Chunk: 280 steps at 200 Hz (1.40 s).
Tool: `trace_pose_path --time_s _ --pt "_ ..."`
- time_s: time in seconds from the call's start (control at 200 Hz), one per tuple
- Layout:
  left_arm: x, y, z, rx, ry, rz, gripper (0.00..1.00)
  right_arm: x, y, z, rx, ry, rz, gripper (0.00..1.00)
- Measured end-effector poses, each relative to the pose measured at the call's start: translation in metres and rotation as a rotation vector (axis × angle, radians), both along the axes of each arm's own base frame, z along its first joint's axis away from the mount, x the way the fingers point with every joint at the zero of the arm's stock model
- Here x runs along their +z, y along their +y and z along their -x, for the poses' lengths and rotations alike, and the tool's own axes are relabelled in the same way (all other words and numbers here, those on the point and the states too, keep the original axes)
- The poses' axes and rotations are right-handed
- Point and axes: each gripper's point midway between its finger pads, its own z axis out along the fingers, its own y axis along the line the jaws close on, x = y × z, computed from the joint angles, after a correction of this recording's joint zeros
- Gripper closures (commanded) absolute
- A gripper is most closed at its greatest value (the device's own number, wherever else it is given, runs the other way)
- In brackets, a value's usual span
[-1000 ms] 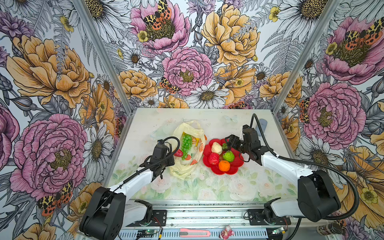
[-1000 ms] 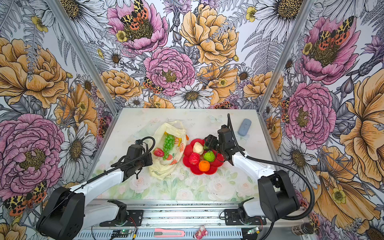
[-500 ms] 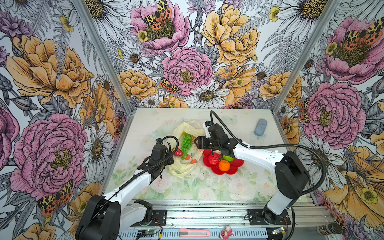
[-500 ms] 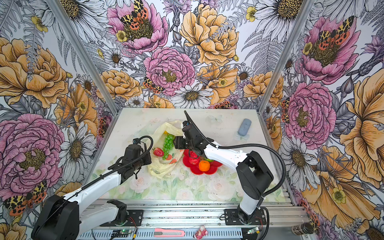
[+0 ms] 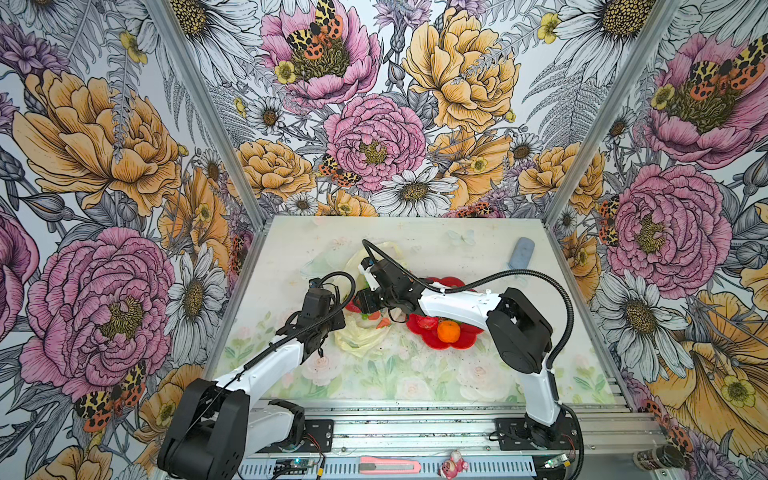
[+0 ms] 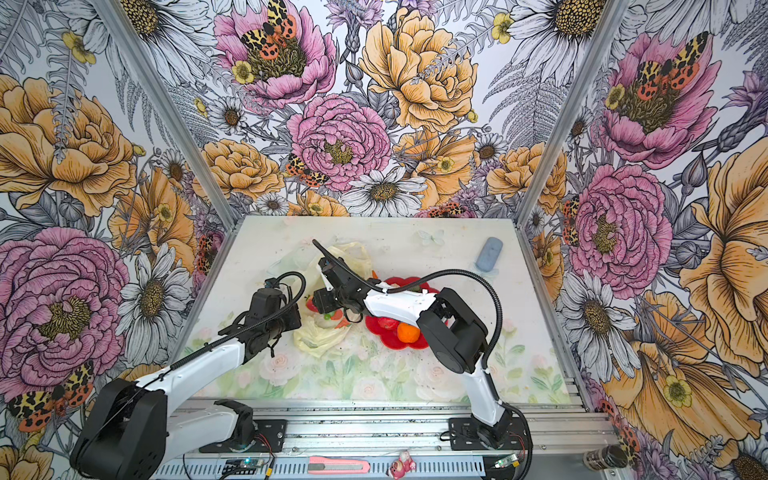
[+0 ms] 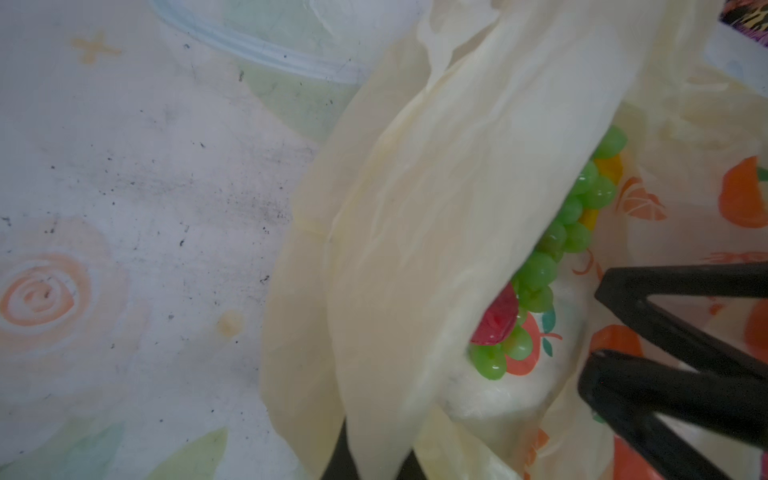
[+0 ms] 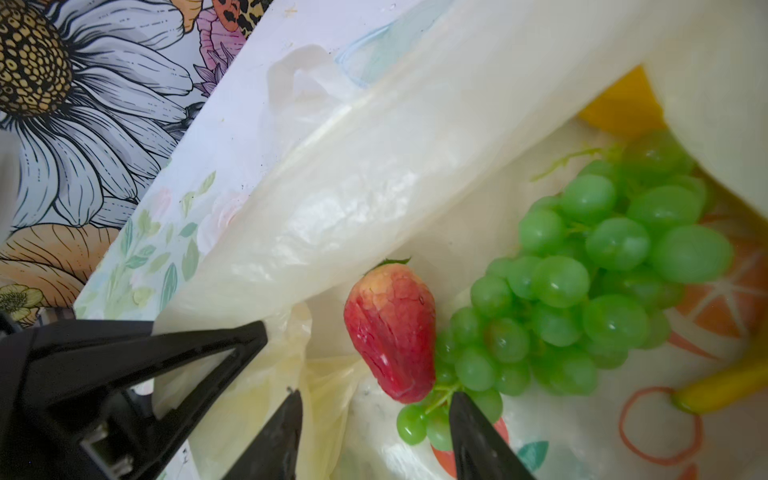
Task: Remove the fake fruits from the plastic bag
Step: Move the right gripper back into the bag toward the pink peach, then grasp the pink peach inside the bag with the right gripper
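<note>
Picking strawberry (image 8: 390,332) from bag (image 8: 332,187): right jaws open, its tip between them, grapes (image 8: 582,282) touching alongside. Centre on strawberry only. Left jaws clamped on bag edge.

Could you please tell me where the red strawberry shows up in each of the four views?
In a top view: strawberry, a small red patch at the bag's left edge.
In a top view: the same spot.
Left wrist: red sliver inside the bag, against the grapes.
Right wrist: whole, just ahead of the open right end effector.
Shared landmark: the bag, around it in every view.
</note>
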Motion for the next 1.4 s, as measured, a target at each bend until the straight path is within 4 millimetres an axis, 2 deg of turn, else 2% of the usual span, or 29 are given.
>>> trace_pose_path --time_s 0.15,0.5,0.771,1.006,1.126,1.201,1.401 --pt "-0.012 0.001 -0.001 0.004 0.048 -0.011 1.00 -0.013 0.012 -0.011 0.021 -0.017 0.021 0.43" --pt "-0.006 0.005 -0.002 0.019 0.028 -0.002 1.00 -0.035 0.031 -0.032 0.050 -0.062 0.064 0.42" --pt "-0.006 0.005 -0.002 0.017 0.029 0.000 1.00 -0.041 0.029 -0.023 0.045 -0.034 0.079 0.43" --pt "-0.006 0.004 -0.002 0.017 0.029 0.000 1.00 -0.047 0.026 -0.005 0.029 0.020 0.095 0.43" --pt "-0.006 0.004 -0.002 0.017 0.029 0.000 1.00 -0.050 0.025 -0.001 0.017 0.046 0.102 0.33" --pt "-0.006 0.004 -0.002 0.016 0.029 0.000 1.00 -0.051 0.025 0.000 0.015 0.052 0.104 0.31" --pt "-0.006 0.004 -0.002 0.016 0.029 0.000 1.00 -0.056 0.029 -0.002 0.014 0.056 0.109 0.38"
